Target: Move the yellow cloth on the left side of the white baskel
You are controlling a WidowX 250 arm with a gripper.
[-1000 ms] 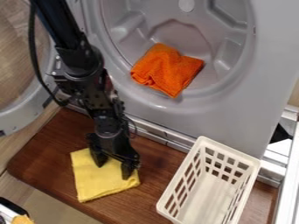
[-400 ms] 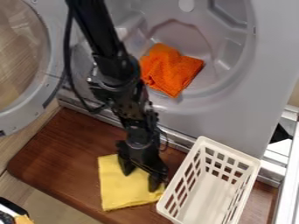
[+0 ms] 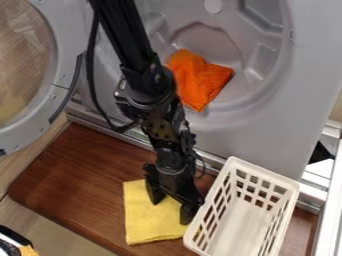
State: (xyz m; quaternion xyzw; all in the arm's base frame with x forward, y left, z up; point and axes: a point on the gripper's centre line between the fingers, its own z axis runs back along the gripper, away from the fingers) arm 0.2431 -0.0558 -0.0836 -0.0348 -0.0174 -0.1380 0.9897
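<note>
The black gripper point(image 3: 172, 204) hangs over the right part of the yellow cloth point(image 3: 147, 221), its two fingers spread apart and their tips down at the cloth. The cloth lies flat on the brown wooden board, directly left of the white basket point(image 3: 239, 222), and its right edge reaches the basket's lower left side. The gripper's right finger is close beside the basket's left rim and covers some of the cloth.
Behind the board stands a grey machine front point(image 3: 294, 105) with an orange cloth point(image 3: 199, 80) in its round opening. Its round door point(image 3: 63, 90) hangs at the left. Metal rails run along the right edge.
The gripper has moved right, with the yellow cloth sliding along beneath it towards the basket. Since the last earlier frame the basket has shifted slightly right.
</note>
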